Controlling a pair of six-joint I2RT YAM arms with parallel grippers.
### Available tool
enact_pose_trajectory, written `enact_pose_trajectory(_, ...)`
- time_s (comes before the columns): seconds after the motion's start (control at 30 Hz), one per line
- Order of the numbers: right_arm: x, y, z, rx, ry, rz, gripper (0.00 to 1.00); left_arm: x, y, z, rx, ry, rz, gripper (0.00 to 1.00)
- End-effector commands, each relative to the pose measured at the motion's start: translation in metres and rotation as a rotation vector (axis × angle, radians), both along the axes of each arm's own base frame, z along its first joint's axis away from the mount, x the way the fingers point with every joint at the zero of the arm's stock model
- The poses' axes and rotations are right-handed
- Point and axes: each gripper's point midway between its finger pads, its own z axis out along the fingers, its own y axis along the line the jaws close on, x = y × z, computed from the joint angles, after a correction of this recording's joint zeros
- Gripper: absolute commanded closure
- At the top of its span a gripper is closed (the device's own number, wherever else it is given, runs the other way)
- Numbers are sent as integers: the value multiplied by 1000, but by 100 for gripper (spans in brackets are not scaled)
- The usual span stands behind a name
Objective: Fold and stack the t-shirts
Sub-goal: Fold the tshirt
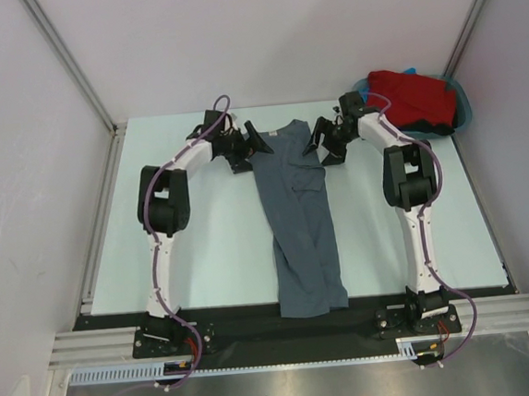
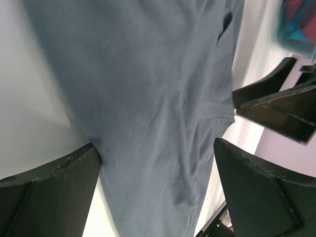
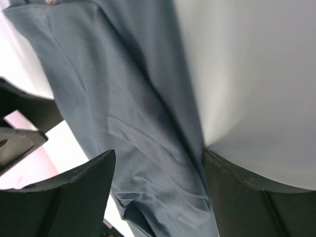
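Note:
A slate-grey t-shirt (image 1: 299,223) lies as a long narrow strip down the middle of the table, its near end hanging over the front edge. My left gripper (image 1: 251,145) is open at the shirt's far left corner, fingers (image 2: 49,187) straddling the cloth (image 2: 148,89). My right gripper (image 1: 320,147) is open at the far right corner, low over the cloth (image 3: 123,98), one finger (image 3: 247,197) at its edge. Neither holds anything. A red t-shirt (image 1: 413,97) sits bunched in the teal tub (image 1: 463,106), with bits of blue and black cloth beside it.
The tub stands at the back right corner, close behind the right arm. Grey walls and metal rails enclose the pale table (image 1: 204,250). The right gripper's fingers (image 2: 276,103) show in the left wrist view, a short way across the shirt.

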Motion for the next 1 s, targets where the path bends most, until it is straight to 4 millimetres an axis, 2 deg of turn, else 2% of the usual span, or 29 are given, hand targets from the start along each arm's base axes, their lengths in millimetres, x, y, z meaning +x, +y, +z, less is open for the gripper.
enact_pose_trajectory(0.0, -6, 11, -38, 16, 71, 23, 23, 18, -9, 8, -36, -43, -2, 0)
enact_pose_trajectory(0.17, -3, 18, -46, 34, 93, 22, 32, 29, -9, 4, -15, -40, -9, 0)
enact_pose_trajectory(0.23, -4, 22, -49, 39, 102, 28, 33, 28, -8, 2, -8, -36, -8, 0)
enact_pose_trajectory(0.33, -3, 25, -51, 43, 100, 30, 40, 28, -7, -3, -15, -29, -8, 0)
enact_pose_trajectory(0.43, -2, 27, -52, 53, 107, 24, 54, 31, -8, -7, -26, -26, -8, 0)
enact_pose_trajectory(0.47, -1, 28, -54, 56, 107, 27, 63, 35, -7, -6, -29, -34, -4, 0)
enact_pose_trajectory(0.5, 1, 29, -55, 61, 106, 28, 67, 35, -6, -11, -26, -20, 0, 0)
enact_pose_trajectory(0.57, 2, 32, -55, 64, 111, 31, 76, 44, -9, -3, -43, -48, -9, 2)
enact_pose_trajectory(0.6, 3, 32, -57, 70, 118, 22, 78, 47, -9, 1, -57, -58, -15, 8)
enact_pose_trajectory(0.63, 7, 34, -55, 79, 102, 22, 80, 48, -11, -5, -70, -52, -25, 23)
enact_pose_trajectory(0.67, 10, 34, -54, 86, 95, 16, 85, 55, -14, 6, -88, -83, -31, 34)
enact_pose_trajectory(0.7, 11, 37, -54, 92, 90, 17, 89, 62, -13, 10, -106, -106, -29, 46)
enact_pose_trajectory(0.73, 16, 39, -51, 103, 76, 5, 94, 65, -13, 7, -123, -96, -19, 63)
enact_pose_trajectory(0.8, 24, 37, -48, 108, 59, -13, 97, 77, -13, 19, -168, -127, -4, 73)
enact_pose_trajectory(0.87, 35, 40, -42, 132, 32, -33, 99, 86, -11, 23, -193, -143, 6, 80)
enact_pose_trajectory(0.93, 45, 38, -42, 149, 26, -65, 100, 101, -4, 36, -218, -183, 31, 86)
enact_pose_trajectory(0.97, 53, 39, -35, 160, 7, -72, 100, 105, -1, 33, -225, -184, 38, 86)
